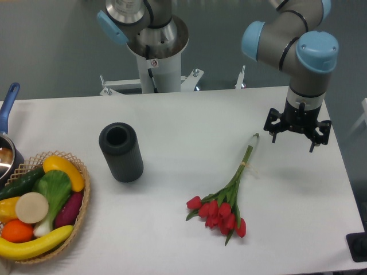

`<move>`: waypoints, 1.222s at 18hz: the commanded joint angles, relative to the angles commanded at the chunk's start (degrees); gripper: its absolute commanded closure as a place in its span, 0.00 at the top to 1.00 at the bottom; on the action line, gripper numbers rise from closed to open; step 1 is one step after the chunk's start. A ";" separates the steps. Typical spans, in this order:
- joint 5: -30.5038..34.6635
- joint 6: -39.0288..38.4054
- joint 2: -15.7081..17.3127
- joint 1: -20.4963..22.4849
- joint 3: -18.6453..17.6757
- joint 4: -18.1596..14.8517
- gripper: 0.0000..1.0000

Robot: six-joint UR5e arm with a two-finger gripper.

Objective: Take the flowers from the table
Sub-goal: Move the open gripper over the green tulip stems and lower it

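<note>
We judge the flowers [225, 197], lying flat on the counter [189, 114] below-left of the empty, spread-fingered tool [297, 133], to be light, limp and crushable at the heads, so we grip the tied stems.

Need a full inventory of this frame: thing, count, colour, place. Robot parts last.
flowers: one bunch, red tulips on green stems, lying flat on the table right of centre, blooms toward the front edge, stem ends toward the tool
black cylinder: one, black, hollow, standing left of centre with its open end facing up
basket: one, tan wicker, front left corner, holding mixed produce in yellow, green, orange, purple and cream
pot: one, dark with a blue handle, left edge, partly cut off
table: one, white
arm base: one, silver and white, behind the back edge
tool: one, black, above the table's right side, apart from the flowers, holding nothing; finger gap unclear
</note>
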 joint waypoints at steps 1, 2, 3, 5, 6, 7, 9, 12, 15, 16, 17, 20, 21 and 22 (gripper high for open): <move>0.09 0.00 0.00 -0.09 -0.09 0.00 1.00; 0.17 0.00 0.00 -0.26 0.00 0.00 1.00; 0.18 0.00 0.00 -0.26 0.00 0.00 1.00; 0.00 0.00 0.00 -0.26 -0.09 0.00 1.00; 0.00 -0.09 -0.09 -0.44 -0.70 0.09 1.00; 0.00 -0.09 -0.09 -0.44 -1.66 0.70 1.00; -0.17 0.00 -0.26 -0.53 -4.03 3.85 1.00; 0.00 -0.09 -0.88 -1.75 -6.41 8.08 1.00; 0.26 -1.92 -2.72 -4.12 -6.50 8.00 1.00; 0.26 -4.20 -3.42 -5.17 -6.59 8.00 1.00; 0.26 -6.05 -4.38 -6.14 -6.50 8.09 1.00; 0.18 -8.52 -5.45 -8.08 -6.33 8.09 1.00; 0.09 -8.61 -5.45 -8.61 -6.59 8.00 1.00; 0.26 -8.61 -5.45 -9.22 -6.94 7.91 1.00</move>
